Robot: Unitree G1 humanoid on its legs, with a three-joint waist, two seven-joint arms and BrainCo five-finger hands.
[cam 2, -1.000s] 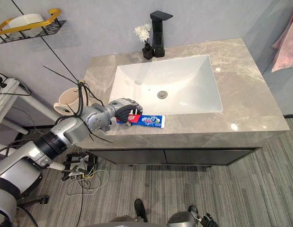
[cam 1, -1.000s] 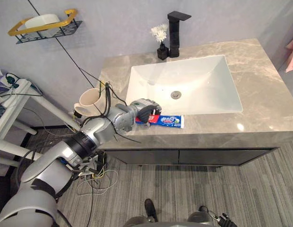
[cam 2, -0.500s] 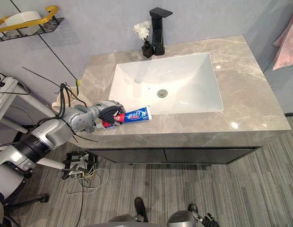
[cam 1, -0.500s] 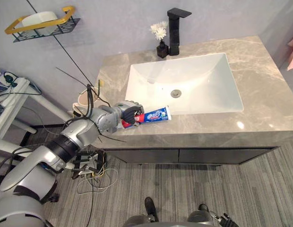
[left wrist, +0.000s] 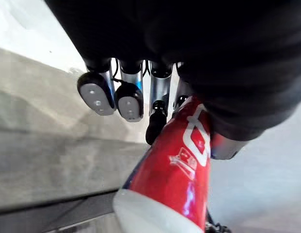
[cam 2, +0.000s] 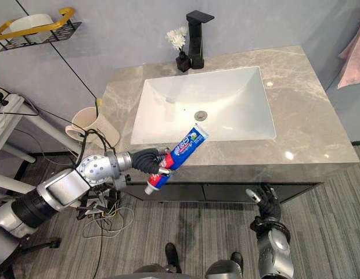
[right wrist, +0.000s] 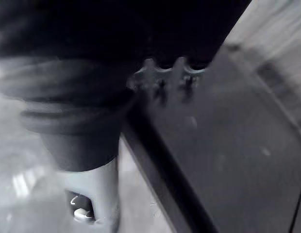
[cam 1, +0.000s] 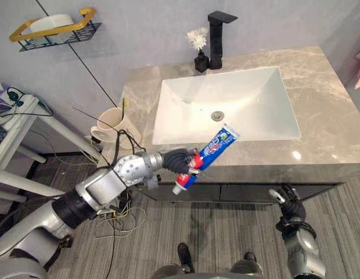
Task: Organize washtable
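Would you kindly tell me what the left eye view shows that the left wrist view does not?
The left eye view adds the white rectangular sink basin, the tall black faucet, the beige cup and the right hand. The left wrist view adds dark fingertips up close. Both share the left hand curled round the red-and-blue toothpaste tube by the grey marble counter.

A flower vase is set just beside the black tap, and a gold-rimmed shelf is hung well to its left.
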